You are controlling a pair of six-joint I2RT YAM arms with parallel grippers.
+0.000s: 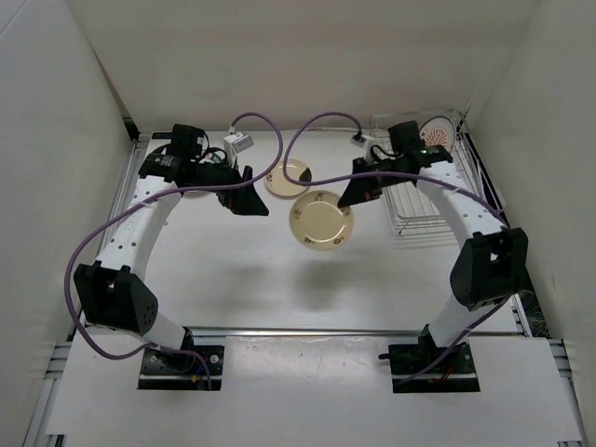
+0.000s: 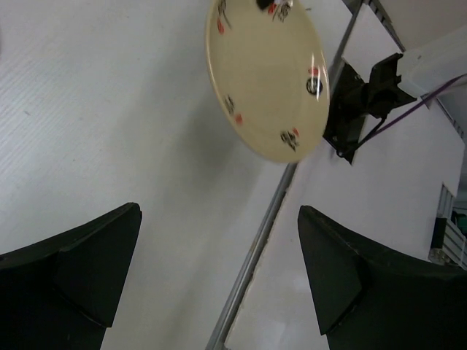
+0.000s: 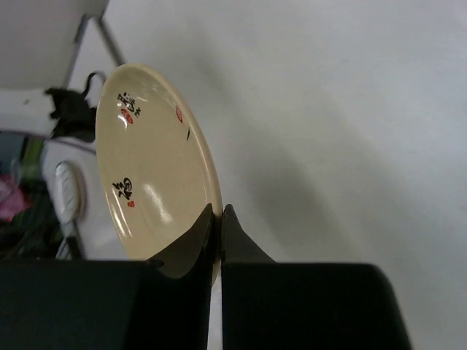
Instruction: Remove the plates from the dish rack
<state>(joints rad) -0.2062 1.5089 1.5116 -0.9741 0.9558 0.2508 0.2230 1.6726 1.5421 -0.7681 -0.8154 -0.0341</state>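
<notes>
Right claw is clamping the rim of the lettered plate above open desk; left claw is hanging spread apart.

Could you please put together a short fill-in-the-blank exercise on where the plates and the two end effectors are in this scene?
1. The right end effector is shut on the lettered plate, and the left end effector is ____.
2. The dish rack shows just ____ plate in it, the sunburst plate.
3. The plain tan plate lies flat on the ____.
Missing words: open; one; table.
</notes>
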